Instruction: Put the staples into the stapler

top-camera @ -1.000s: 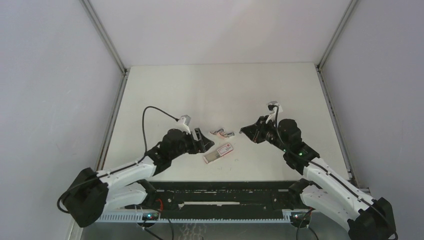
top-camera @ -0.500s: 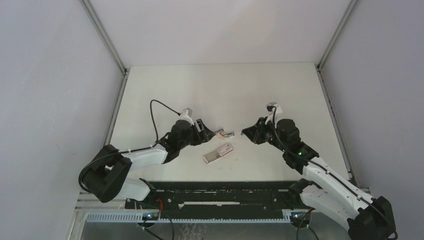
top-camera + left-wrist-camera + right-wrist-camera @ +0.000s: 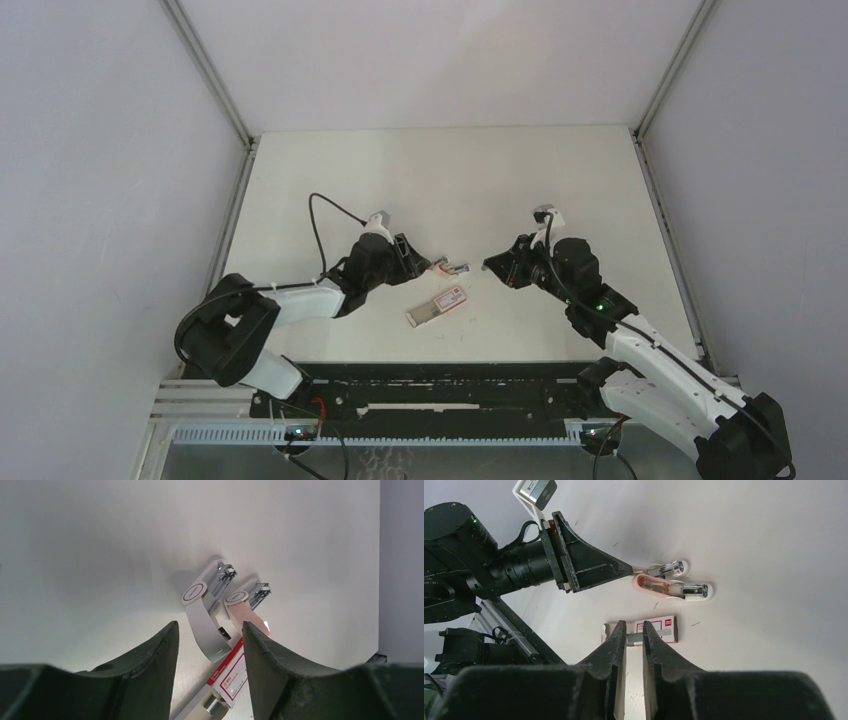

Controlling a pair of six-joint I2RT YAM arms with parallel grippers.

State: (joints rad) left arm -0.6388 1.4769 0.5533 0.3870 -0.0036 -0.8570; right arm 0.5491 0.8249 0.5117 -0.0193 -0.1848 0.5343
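Two staplers lie on the table, a white one [image 3: 205, 612] and a pink one [image 3: 245, 611] side by side; they also show in the right wrist view [image 3: 671, 584]. The red-and-white staple box [image 3: 437, 306] lies nearer, its tray pulled out [image 3: 231, 676]. My left gripper [image 3: 422, 263] is open and empty, its tips [image 3: 210, 630] just short of the white stapler's near end. My right gripper [image 3: 490, 263] hovers right of the staplers, fingers nearly together [image 3: 634, 626] on a thin grey strip of staples [image 3: 634, 636] at their tips.
The table surface [image 3: 450, 180] is plain white with grey walls on three sides. A black rail [image 3: 430, 385] runs along the near edge between the arm bases. The left arm's cable [image 3: 320, 215] loops above its wrist.
My left gripper has moved right and away from its base, up to the white stapler's left end. The right arm, the staplers and the box have not moved.
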